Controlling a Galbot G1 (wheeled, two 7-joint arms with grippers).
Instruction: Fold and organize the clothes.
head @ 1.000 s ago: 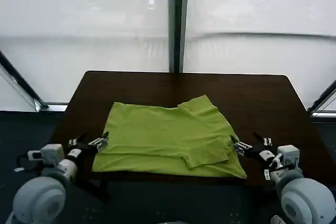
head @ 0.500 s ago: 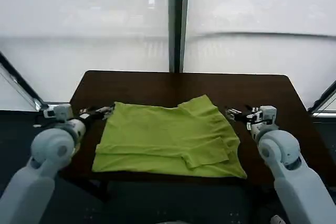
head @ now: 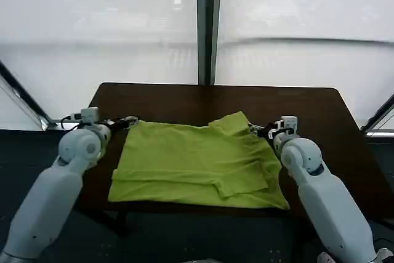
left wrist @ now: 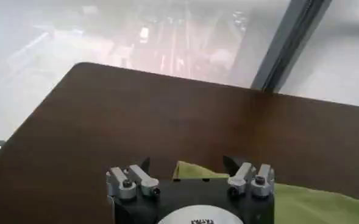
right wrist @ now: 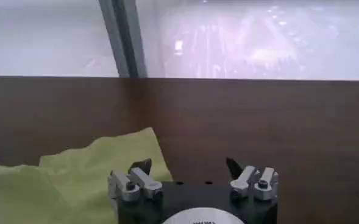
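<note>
T-shirt (head: pixel 197 164): thin soft cloth, matt, lightly creased. Tabletop (head: pixel 295 106): dark brown wood look, smooth, faint sheen. Left gripper (left wrist: pixel 186 163) and right gripper (right wrist: pixel 190 165): black matt fingers (left wrist: pixel 230 162), silvery metal brackets. Arm shells: smooth grey-white plastic, slightly glossy.

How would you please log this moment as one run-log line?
left gripper: open, T-shirt's far left corner | right gripper: open, far right corner | T-shirt: flat on table

One T-shirt (head: pixel 200 163), lime green, lies on one dark tabletop (head: pixel 308 106). Two claws are at its far corners: the left claw (head: pixel 127 119) and the right claw (head: pixel 258 130), one on each of two white arms. Each claw has two fingers, spread apart. Behind stand two window panes split by one post (head: pixel 207 26).
</note>
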